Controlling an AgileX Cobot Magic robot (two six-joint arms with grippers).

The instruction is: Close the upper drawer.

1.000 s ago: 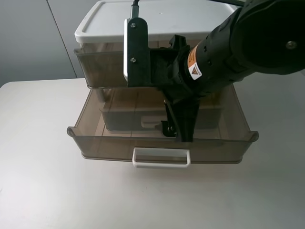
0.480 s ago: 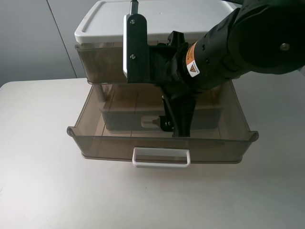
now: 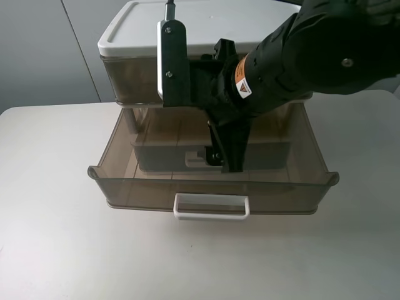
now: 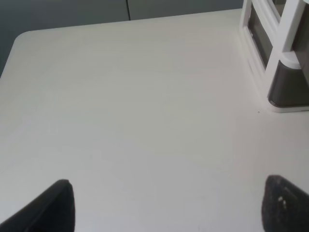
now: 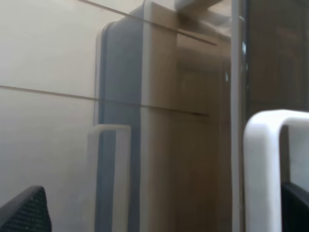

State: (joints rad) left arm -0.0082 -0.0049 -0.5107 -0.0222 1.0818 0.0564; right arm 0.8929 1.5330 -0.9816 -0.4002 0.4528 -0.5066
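Note:
The upper drawer is smoky-brown and sits almost flush under the cabinet's white top. My right gripper hangs in front of the drawer's face, fingers pointing down, and hides its handle in the exterior view. In the right wrist view the drawer front shows only at the right edge and the white loop handle is close by one finger. The right gripper is open and holds nothing. My left gripper is open over bare table, out of the exterior view.
The bottom drawer is pulled far out toward the table front, with its white handle at the front. The cabinet's lower corner shows in the left wrist view. The white table surrounds the cabinet.
The upper drawer has slid back into the cabinet. My right arm has moved back and a little left with it. The bottom drawer has not moved.

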